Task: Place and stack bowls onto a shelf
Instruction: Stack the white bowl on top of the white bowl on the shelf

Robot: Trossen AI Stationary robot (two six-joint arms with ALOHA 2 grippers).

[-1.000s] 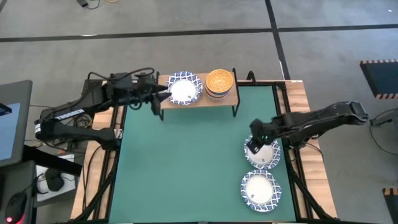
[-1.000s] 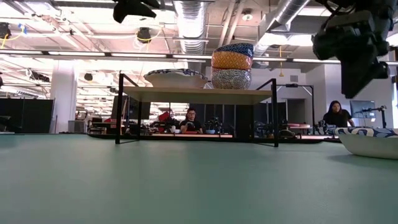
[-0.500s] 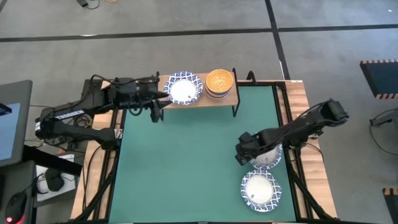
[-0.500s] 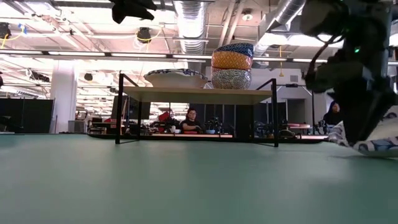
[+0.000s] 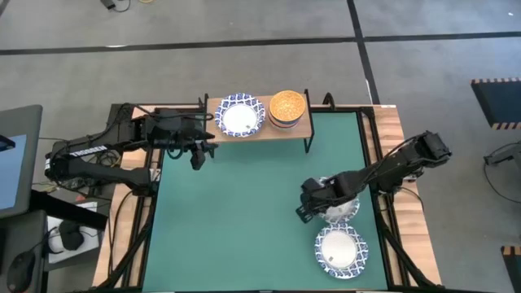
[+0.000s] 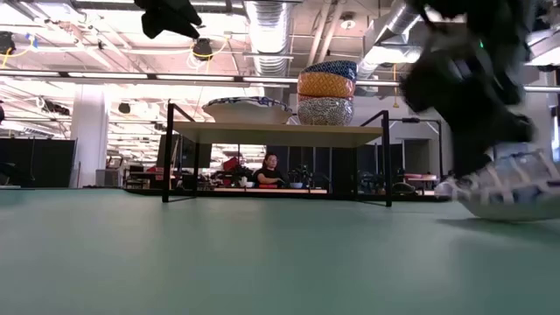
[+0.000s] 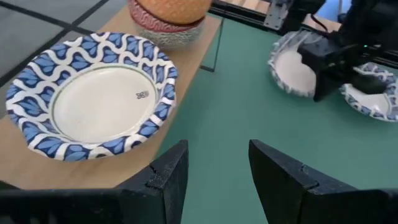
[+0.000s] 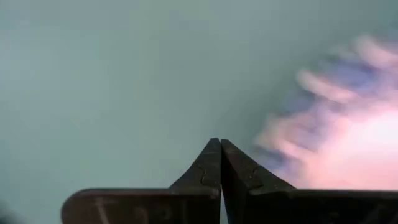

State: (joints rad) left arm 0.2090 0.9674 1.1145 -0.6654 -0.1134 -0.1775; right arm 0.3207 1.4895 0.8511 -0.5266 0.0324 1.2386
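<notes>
The high camera is looking straight down on the whole green, wood-edged surface [image 5: 244,212]. The low camera is looking level across it toward the low wooden-topped, black-legged shelf [image 6: 278,133], also seen overhead. Each wrist camera is looking closely past its own claw.

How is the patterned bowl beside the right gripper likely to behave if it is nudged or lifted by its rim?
The patterned bowl looks thin-walled and shallow, so it is probably light and stiff. Its wide, sloping rim suggests it could tip or skid on the smooth table if the shut right gripper pushes it. The left gripper waits by the shelf.
</notes>
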